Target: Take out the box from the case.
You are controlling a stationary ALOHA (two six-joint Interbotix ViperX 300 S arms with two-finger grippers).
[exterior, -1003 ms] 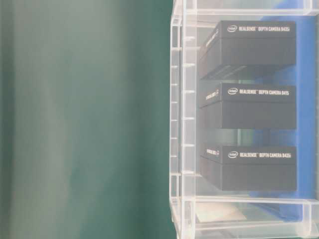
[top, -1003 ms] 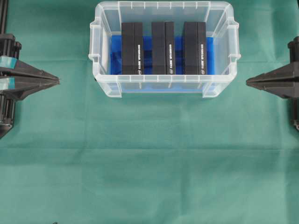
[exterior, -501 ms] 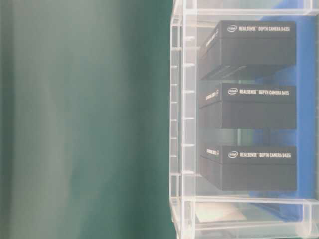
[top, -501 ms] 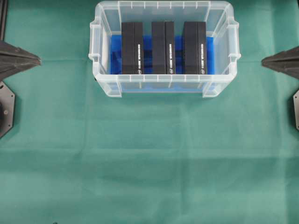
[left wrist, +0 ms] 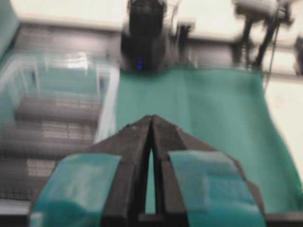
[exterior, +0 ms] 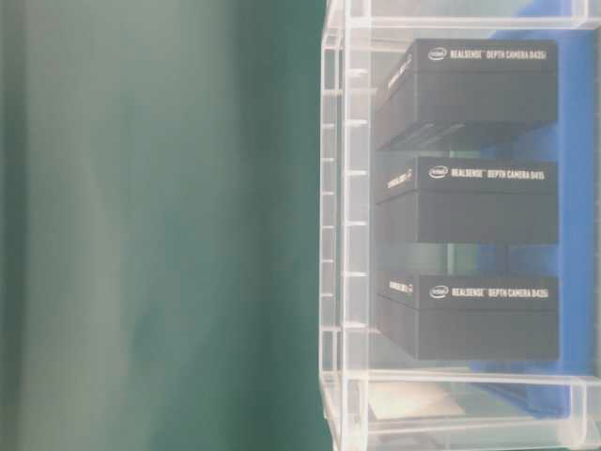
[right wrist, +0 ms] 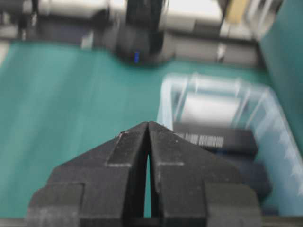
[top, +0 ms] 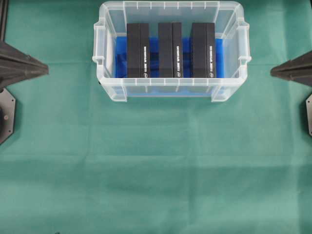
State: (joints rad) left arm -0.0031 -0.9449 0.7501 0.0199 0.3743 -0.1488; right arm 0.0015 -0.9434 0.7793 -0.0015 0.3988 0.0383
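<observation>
The case (top: pixel 171 87) sits on the green cloth (top: pixel 156 165) at the far middle of the table. Three black RealSense camera boxes stand on edge inside it, side by side on the blue lining (top: pixel 186 48) – left box (top: pixel 138 50), middle box (top: pixel 169 49), right box (top: pixel 203 49). None is lifted yet. The left gripper (top: pixel 46 69) and right gripper (top: pixel 273 73) flank the case, well apart from it, fingers pressed together and empty. Judged step: approach. Next move calls for spreading one gripper's fingers and descending over a box's top edge.

Both wrist views are blurred, and the case (exterior: pixel 343 235) is cut off by the table-level view's right edge.
</observation>
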